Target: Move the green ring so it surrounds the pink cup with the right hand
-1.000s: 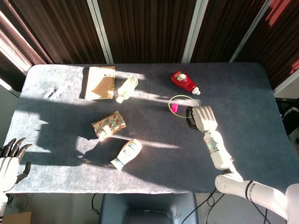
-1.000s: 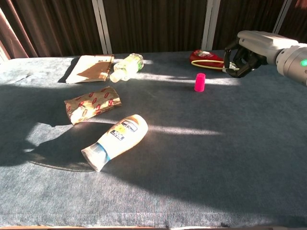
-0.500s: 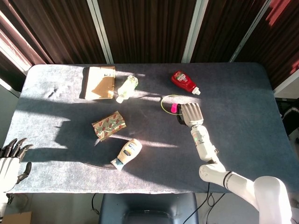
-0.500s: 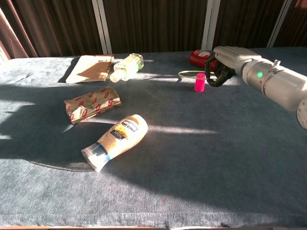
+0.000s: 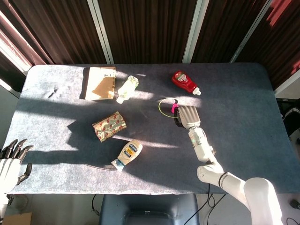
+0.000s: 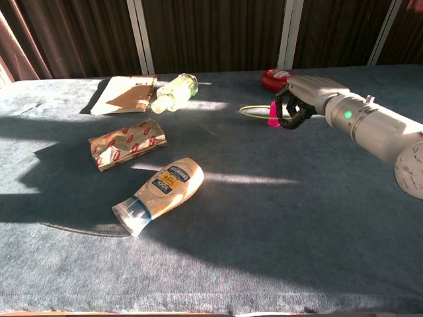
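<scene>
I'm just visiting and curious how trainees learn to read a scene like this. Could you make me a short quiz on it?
1. True or false: the green ring lies flat around the pink cup.
2. Which hand holds the ring: A) left hand, B) right hand?
3. Fill in: the red bottle lies on its ____.

Key:
1. False; the ring is still held around the cup.
2. B.
3. Side.
</scene>
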Robot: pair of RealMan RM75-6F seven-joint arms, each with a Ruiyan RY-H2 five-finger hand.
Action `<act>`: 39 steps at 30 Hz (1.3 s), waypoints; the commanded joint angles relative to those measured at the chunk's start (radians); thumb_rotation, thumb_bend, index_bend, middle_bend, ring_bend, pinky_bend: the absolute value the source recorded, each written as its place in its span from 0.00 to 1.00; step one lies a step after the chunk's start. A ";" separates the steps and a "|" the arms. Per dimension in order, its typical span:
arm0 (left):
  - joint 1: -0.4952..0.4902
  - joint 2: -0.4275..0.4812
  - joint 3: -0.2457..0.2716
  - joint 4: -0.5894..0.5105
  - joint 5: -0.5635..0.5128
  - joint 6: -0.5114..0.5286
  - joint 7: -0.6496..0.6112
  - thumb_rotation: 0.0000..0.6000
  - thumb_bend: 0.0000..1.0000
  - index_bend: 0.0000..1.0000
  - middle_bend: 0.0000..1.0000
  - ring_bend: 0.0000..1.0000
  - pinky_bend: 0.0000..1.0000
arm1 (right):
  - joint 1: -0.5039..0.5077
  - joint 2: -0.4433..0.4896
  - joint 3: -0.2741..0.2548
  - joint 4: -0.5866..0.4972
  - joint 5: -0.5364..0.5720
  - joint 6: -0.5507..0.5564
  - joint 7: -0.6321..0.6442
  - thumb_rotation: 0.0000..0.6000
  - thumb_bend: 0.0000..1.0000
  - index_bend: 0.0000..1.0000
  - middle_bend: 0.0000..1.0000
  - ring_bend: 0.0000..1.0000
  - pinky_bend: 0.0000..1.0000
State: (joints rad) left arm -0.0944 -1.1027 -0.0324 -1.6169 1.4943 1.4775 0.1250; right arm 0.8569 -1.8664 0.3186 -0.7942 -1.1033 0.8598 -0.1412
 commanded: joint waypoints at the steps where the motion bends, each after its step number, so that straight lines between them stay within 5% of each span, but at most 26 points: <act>1: 0.000 0.000 0.000 0.000 0.001 0.000 0.001 1.00 0.47 0.24 0.09 0.01 0.17 | -0.007 0.015 -0.003 -0.024 -0.003 -0.007 0.012 1.00 0.15 0.29 0.95 1.00 1.00; 4: 0.000 0.000 0.001 0.000 0.002 0.000 0.002 1.00 0.47 0.24 0.09 0.01 0.17 | -0.019 0.042 -0.004 -0.074 -0.002 -0.009 0.017 1.00 0.07 0.10 0.95 1.00 1.00; 8: 0.000 0.000 0.001 -0.001 0.001 0.000 0.003 1.00 0.47 0.24 0.09 0.01 0.17 | -0.038 0.087 -0.009 -0.161 -0.008 0.007 0.007 1.00 0.05 0.04 0.95 1.00 1.00; 14: -0.002 -0.001 0.002 -0.001 0.001 -0.006 0.007 1.00 0.47 0.24 0.09 0.01 0.17 | -0.101 0.194 -0.009 -0.401 -0.078 0.182 -0.031 1.00 0.05 0.29 0.95 0.99 1.00; 17: -0.002 -0.001 0.003 -0.001 0.003 -0.005 0.008 1.00 0.47 0.24 0.09 0.01 0.17 | -0.156 0.271 -0.028 -0.537 -0.142 0.317 -0.113 1.00 0.05 0.31 0.90 0.91 0.97; 20: -0.002 -0.002 0.002 -0.001 0.000 -0.007 0.009 1.00 0.47 0.24 0.10 0.01 0.17 | -0.233 0.379 -0.062 -0.701 -0.166 0.420 -0.229 1.00 0.05 0.29 0.73 0.74 0.85; 23: -0.002 -0.002 0.002 -0.001 -0.001 -0.007 0.009 1.00 0.47 0.24 0.10 0.01 0.17 | -0.247 0.402 -0.069 -0.736 -0.166 0.431 -0.247 1.00 0.05 0.29 0.59 0.58 0.72; 25: -0.003 -0.002 0.000 0.000 -0.004 -0.009 0.009 1.00 0.47 0.24 0.09 0.01 0.17 | -0.291 0.457 -0.090 -0.806 -0.154 0.460 -0.283 1.00 0.05 0.28 0.38 0.33 0.40; 27: -0.008 -0.005 -0.005 0.004 -0.019 -0.021 0.014 1.00 0.47 0.24 0.09 0.01 0.17 | -0.404 0.612 -0.163 -0.980 -0.117 0.512 -0.337 1.00 0.04 0.25 0.24 0.17 0.19; 28: -0.010 -0.007 -0.007 0.005 -0.026 -0.025 0.017 1.00 0.47 0.24 0.10 0.01 0.17 | -0.463 0.676 -0.207 -1.020 -0.131 0.551 -0.333 1.00 0.04 0.23 0.20 0.13 0.17; 34: -0.010 -0.007 -0.011 0.000 -0.039 -0.028 0.025 1.00 0.47 0.24 0.09 0.01 0.17 | -0.619 0.732 -0.303 -0.936 -0.213 0.676 -0.221 1.00 0.04 0.02 0.01 0.00 0.14; 39: -0.014 -0.009 -0.011 -0.001 -0.043 -0.036 0.030 1.00 0.47 0.24 0.09 0.01 0.17 | -0.697 0.665 -0.334 -0.784 -0.287 0.763 -0.161 1.00 0.04 0.00 0.00 0.00 0.14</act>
State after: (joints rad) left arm -0.1081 -1.1112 -0.0440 -1.6181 1.4511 1.4420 0.1541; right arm 0.2323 -1.1571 0.0293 -1.6862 -1.3301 1.5464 -0.3552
